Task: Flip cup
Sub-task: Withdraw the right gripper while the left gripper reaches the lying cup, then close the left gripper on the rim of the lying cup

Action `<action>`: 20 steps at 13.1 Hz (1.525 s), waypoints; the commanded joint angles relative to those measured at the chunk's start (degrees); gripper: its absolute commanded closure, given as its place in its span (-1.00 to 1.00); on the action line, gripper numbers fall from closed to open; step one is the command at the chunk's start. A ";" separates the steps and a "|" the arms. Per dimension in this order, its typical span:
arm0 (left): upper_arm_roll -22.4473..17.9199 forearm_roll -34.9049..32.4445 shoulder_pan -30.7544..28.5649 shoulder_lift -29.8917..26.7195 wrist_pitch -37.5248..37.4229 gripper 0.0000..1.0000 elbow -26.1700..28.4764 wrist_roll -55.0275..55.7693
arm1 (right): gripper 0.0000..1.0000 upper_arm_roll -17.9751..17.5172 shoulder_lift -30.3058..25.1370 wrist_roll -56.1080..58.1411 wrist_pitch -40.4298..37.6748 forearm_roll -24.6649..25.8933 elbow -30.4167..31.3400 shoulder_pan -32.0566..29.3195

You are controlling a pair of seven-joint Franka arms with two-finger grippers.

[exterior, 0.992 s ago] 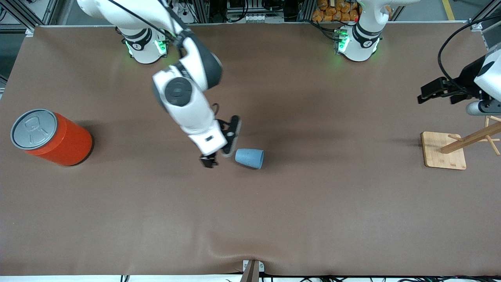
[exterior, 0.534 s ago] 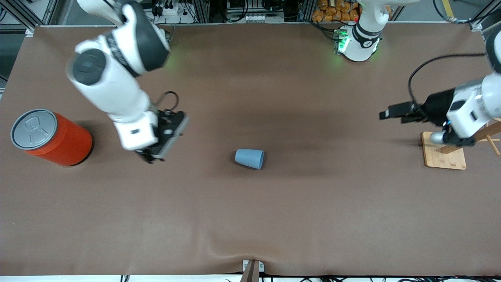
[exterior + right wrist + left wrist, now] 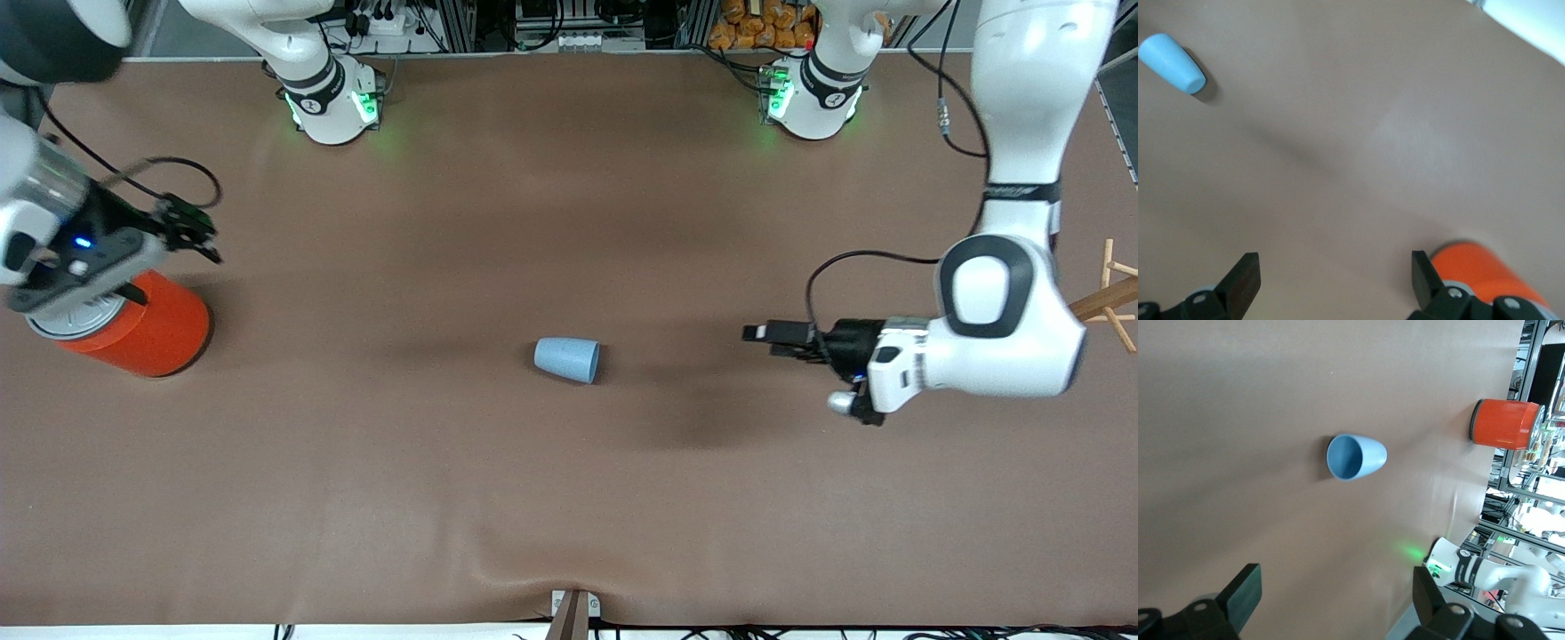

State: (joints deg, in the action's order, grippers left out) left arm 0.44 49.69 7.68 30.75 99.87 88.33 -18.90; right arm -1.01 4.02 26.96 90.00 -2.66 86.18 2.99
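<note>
At the right arm's end of the table (image 3: pixel 569 498), the right end effector (image 3: pixel 191 233) hangs high above the table, off to the side of the orange can (image 3: pixel 151 327), with its fingers spread wide and nothing between them; the right wrist view shows both finger pads (image 3: pixel 1245 277) standing well apart over bare table, with the can's orange wall by one of them. The can stands upright, and its grey lid is largely covered by the arm's wrist in the front view.

The cup (image 3: pixel 567 359) lies on its side near the middle of the table, well apart from both end effectors. It is a small light-blue tumbler, tapered and plain, without a handle. Its narrow closed base points toward the right arm's end, and its wider open mouth faces the left arm's end; the left wrist view looks straight into that mouth.

The left end effector (image 3: pixel 766 334) hovers over bare table, aimed at the cup, its fingers opened wide and empty. A wooden rack (image 3: pixel 1107 298) shows at the table's edge past the left arm.
</note>
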 commanded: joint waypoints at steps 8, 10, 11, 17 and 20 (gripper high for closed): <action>-0.17 24.56 11.30 12.92 10.08 -1.00 -2.28 -12.74 | -1.00 3.91 -6.57 -31.62 -10.37 -0.33 -0.20 -2.02; -0.17 25.37 12.09 15.11 11.39 -1.00 -4.20 -13.44 | -1.00 3.83 -6.22 -31.62 -10.63 -0.41 -1.36 -1.93; -0.17 26.07 12.97 15.91 12.44 -1.00 -4.82 -13.53 | -1.00 3.74 -6.13 -31.62 -10.81 -0.41 -1.36 -1.84; -0.17 29.23 15.52 18.90 14.04 -1.00 -4.92 -13.62 | -1.00 3.74 -4.55 -29.51 -11.33 0.11 -1.19 -3.52; -0.26 29.59 16.58 19.00 15.09 -1.00 -4.83 -13.53 | -1.00 3.56 -4.64 -30.21 -16.95 -0.15 -1.45 -3.34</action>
State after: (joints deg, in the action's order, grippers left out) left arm 0.58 77.80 23.53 49.02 113.86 84.83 -31.71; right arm 3.22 -0.71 -3.02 75.84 -2.61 85.73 0.24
